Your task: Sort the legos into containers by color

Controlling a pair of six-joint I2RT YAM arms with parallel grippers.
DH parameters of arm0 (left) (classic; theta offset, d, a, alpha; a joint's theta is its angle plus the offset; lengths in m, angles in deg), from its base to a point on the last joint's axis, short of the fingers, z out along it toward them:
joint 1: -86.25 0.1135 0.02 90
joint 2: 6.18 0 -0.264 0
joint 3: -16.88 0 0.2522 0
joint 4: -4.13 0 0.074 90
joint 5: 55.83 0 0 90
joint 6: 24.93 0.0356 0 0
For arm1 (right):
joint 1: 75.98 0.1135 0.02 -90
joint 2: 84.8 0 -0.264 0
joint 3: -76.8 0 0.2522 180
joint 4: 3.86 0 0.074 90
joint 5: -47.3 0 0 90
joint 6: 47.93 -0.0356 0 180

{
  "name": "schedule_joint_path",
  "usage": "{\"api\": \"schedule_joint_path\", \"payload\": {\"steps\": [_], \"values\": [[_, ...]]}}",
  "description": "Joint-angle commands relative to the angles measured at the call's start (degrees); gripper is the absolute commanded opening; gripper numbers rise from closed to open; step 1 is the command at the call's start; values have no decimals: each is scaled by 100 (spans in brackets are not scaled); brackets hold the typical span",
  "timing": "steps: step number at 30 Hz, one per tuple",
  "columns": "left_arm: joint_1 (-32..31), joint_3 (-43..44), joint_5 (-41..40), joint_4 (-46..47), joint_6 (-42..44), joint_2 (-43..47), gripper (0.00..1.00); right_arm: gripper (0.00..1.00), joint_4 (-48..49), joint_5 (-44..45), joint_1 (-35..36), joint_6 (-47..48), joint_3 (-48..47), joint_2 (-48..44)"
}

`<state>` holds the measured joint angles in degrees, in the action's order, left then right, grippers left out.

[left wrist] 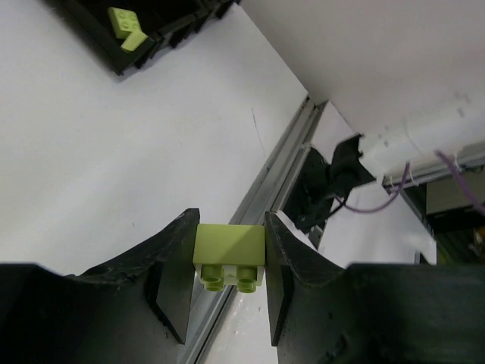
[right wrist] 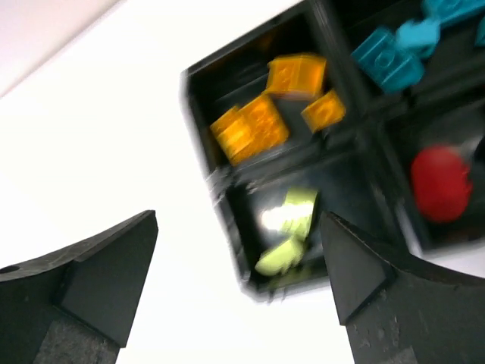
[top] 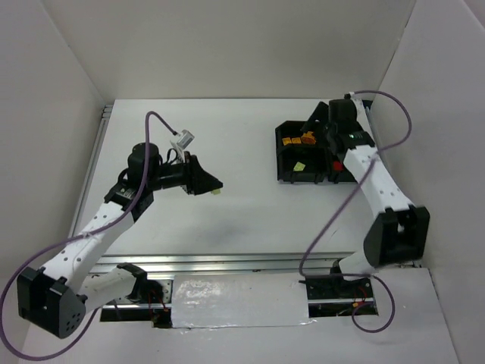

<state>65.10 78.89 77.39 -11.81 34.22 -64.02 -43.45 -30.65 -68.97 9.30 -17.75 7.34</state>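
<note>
**Over the counter's middle, one pale green brick in the left tool**

Above the white counter [top: 227, 144], the left tool [top: 211, 184] is clamped on a pale yellow-green lego [left wrist: 229, 246], studs facing the wrist camera, well apart from the black tray [top: 279, 152]. The right tool [right wrist: 239, 224] hovers over that tray at the far right, jaws spread wide with nothing between them. Its blurred view shows each compartment with one colour: orange-yellow legos [right wrist: 258, 125], teal legos [right wrist: 390, 53], a red piece [right wrist: 442, 182], and yellow-green legos [right wrist: 288, 227] in the near-left compartment.
</note>
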Motion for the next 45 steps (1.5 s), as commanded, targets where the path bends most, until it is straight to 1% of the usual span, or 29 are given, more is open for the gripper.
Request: {"api": "schedule_joint_path", "payload": {"steps": [1,2,3,5,7,8,9,10,12,13,14,15,16,17,18,19,22,23,24,27,29,30,32,33,34,36,40,44,45], "values": [[-91,543,-708,393,-342,-506,0,95,340,-924,99,-404,1036,-1370],[-213,641,-901,428,-412,-656,0,95,428,-933,117,-666,1335,-1713],[-301,729,-1356,568,-439,-841,0,95,525,-889,126,-765,1939,-2448],[-652,1158,-1737,988,-614,-1882,0,99,369,-584,126,-1036,2408,-3433],[-742,1528,-1782,1297,-720,-2570,0,99,166,-459,126,-1126,2568,-3973],[-985,1764,-1756,1438,-773,-2922,0,100,35,-380,117,-1187,2612,-4210],[-1127,2341,-1756,1622,-765,-3300,0,100,-106,-301,126,-1205,2665,-4665],[-1416,2695,-1799,1667,-738,-4026,0,100,-412,-161,126,-1231,2674,-4879],[-1681,3468,-1922,1615,-475,-4733,0,100,-660,-72,126,-1310,2779,-5492],[-1874,4272,-2140,1397,-431,-5423,0,100,-852,-19,126,-1328,2832,-5714],[-1928,4655,-2169,1317,-387,-5761,0,100,-924,-19,134,-1328,2937,-5916],[-1972,5407,-2204,1247,-387,-6112,0,100,-977,-28,134,-1319,2981,-6327],[-2033,5797,-2230,1150,-413,-6760,0,100,-1073,-54,134,-1302,3008,-6522],[-2060,6140,-2300,923,-352,-7053,0,100,-1143,-124,134,-1258,2999,-6811],[-2095,6779,-2379,825,-273,-7343,0,100,-1222,-168,126,-1214,2973,-6910],[-2165,7029,-2493,746,-229,-7808,0,100,-1397,-221,134,-1188,2947,-6989],[-2288,7400,-3116,850,-79,-8303,0,100,-1574,-318,310,-1100,2990,-7087],[-2297,7366,-3118,1233,-105,-8348,1,100,-1653,-370,336,-1047,3017,-7061],[-2332,7261,-3223,1376,-131,-8383,5,100,-1784,-397,380,-1003,3017,-7060],[-2394,7181,-3557,1562,-44,-8384,7,100,-1812,-345,520,-845,3105,-7122],[-2429,7155,-3636,1571,43,-8375,17,100,-1821,-274,591,-748,3166,-7174],[-2447,7128,-3715,1554,53,-8357,34,100,-1795,-248,661,-722,3192,-7175],[-2438,7111,-3724,1536,70,-8357,49,100,-1733,-274,705,-695,3271,-7192],[-2429,7119,-3759,1518,70,-8375,63,100,-1663,-335,714,-687,3307,-7184],[-2429,7137,-3768,1492,70,-8383,69,100,-1637,-361,749,-678,3342,-7184],[-2429,7146,-3734,1492,70,-8340,99,100,-1593,-432,767,-669,3386,-7166],[-2438,6971,-3768,1501,44,-7919,100,100,-1557,-371,794,-616,3325,-7105],[-2351,6550,-4084,1054,79,-6945,99,100,-1522,-370,794,-520,3184,-7017],[-2272,6470,-4242,861,210,-6420,99,100,-1487,-388,802,-432,3158,-6999]]}}
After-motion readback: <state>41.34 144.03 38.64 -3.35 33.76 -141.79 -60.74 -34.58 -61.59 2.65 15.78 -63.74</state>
